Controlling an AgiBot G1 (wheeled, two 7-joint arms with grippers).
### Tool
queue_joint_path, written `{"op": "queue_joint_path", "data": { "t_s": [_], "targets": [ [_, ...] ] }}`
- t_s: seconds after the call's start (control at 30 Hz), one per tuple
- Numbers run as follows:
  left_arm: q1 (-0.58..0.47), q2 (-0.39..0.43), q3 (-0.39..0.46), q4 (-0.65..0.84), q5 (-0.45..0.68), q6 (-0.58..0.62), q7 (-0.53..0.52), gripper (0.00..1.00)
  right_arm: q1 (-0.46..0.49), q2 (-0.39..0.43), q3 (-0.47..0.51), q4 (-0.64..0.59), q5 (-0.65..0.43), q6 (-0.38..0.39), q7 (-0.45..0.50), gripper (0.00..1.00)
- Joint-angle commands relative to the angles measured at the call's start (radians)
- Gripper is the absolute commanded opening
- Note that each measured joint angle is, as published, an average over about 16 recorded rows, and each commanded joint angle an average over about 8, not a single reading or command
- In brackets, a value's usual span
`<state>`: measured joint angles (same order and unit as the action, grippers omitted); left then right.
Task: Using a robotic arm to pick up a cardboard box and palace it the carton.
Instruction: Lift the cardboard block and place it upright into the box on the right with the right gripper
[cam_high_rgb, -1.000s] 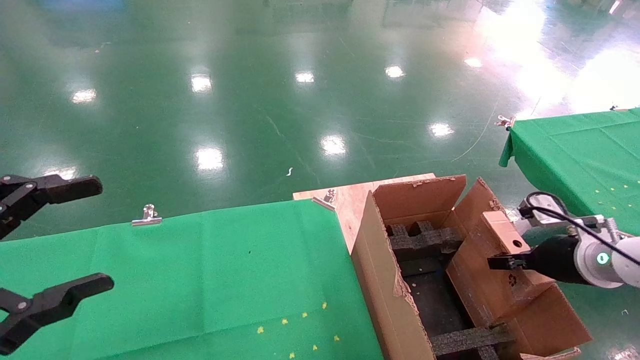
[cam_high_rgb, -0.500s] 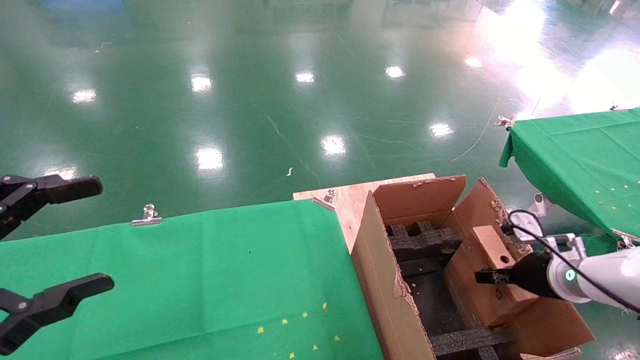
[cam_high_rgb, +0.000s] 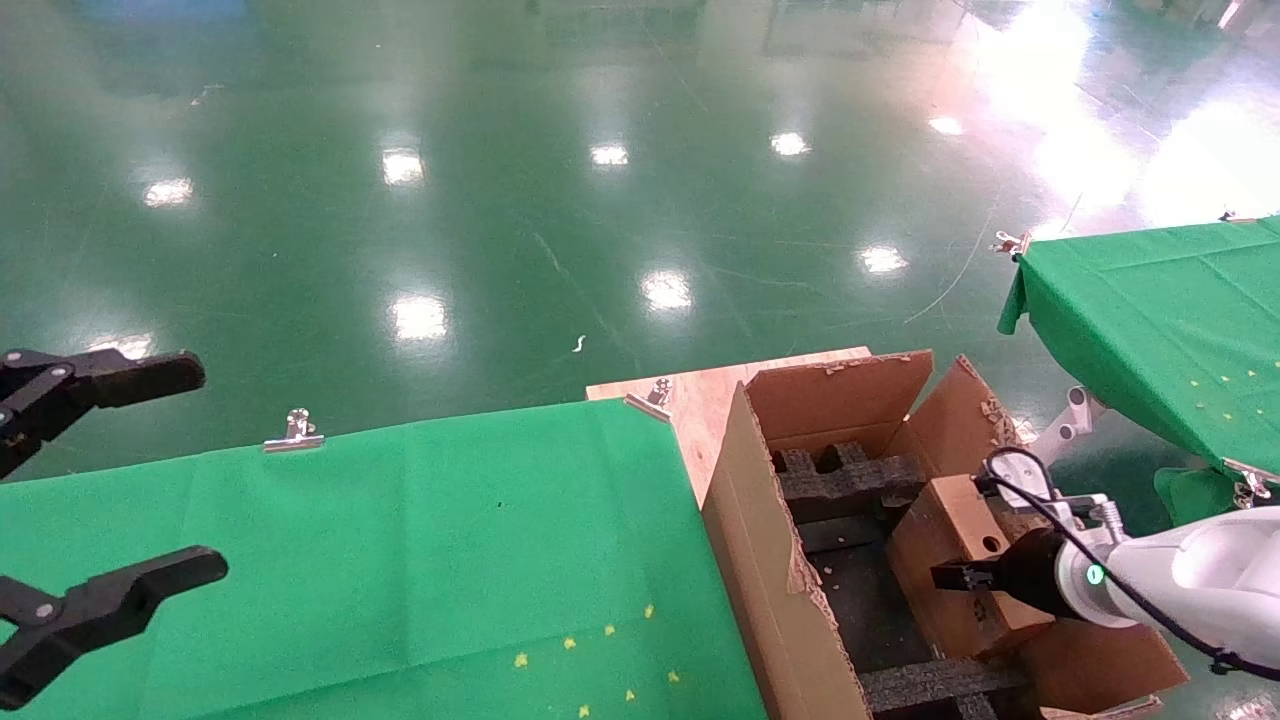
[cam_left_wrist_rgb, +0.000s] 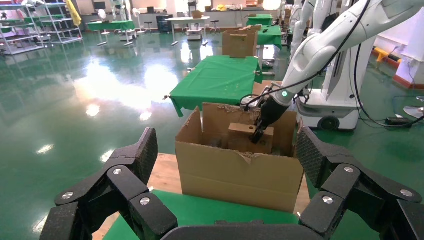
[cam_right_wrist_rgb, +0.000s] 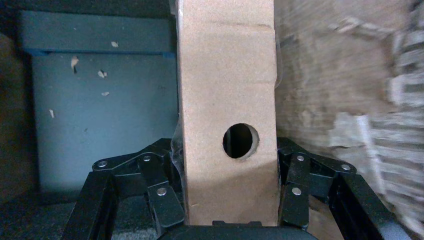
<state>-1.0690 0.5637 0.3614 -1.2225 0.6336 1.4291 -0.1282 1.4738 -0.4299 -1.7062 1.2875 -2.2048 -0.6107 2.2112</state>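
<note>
My right gripper (cam_high_rgb: 950, 577), on the white arm (cam_high_rgb: 1200, 580) with the green ring light, is shut on the small cardboard box (cam_high_rgb: 950, 520) with a round hole. It holds the box upright inside the large carton (cam_high_rgb: 770, 560), against its right wall and partly below the rim, beside the black foam inserts (cam_high_rgb: 850, 480). In the right wrist view the fingers (cam_right_wrist_rgb: 165, 195) clamp both sides of the box (cam_right_wrist_rgb: 227, 75). The left wrist view shows the box (cam_left_wrist_rgb: 242, 137) in the carton (cam_left_wrist_rgb: 240, 170). My left gripper (cam_high_rgb: 165, 470) is open and empty at the far left, also in its own view (cam_left_wrist_rgb: 226, 150).
A green-clothed table (cam_high_rgb: 400, 540) with a metal clip (cam_high_rgb: 295, 430) lies left of the carton. A wooden board (cam_high_rgb: 700, 400) sticks out behind it. A second green table (cam_high_rgb: 1160, 320) stands at the right. Glossy green floor lies beyond.
My right gripper has carried the cardboard box down and to the left, deeper into the carton. The left arm has not moved.
</note>
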Motion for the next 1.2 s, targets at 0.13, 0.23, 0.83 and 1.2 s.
{"op": "queue_joint_path", "data": {
  "t_s": [0.13, 0.23, 0.83, 1.2],
  "targets": [
    [0.000, 0.000, 0.000, 0.000, 0.000, 0.000, 0.000, 1.00, -0.025, -0.031, -0.008, -0.041, -0.001, 0.014, 0.008, 0.00],
    [0.000, 0.000, 0.000, 0.000, 0.000, 0.000, 0.000, 1.00, -0.035, -0.045, -0.014, -0.068, 0.015, 0.026, -0.004, 0.00],
    [0.000, 0.000, 0.000, 0.000, 0.000, 0.000, 0.000, 1.00, -0.057, -0.087, -0.030, -0.142, 0.090, 0.062, -0.076, 1.00],
    [0.000, 0.000, 0.000, 0.000, 0.000, 0.000, 0.000, 1.00, -0.045, -0.075, -0.023, -0.126, 0.080, 0.066, -0.069, 1.00]
  ]
}}
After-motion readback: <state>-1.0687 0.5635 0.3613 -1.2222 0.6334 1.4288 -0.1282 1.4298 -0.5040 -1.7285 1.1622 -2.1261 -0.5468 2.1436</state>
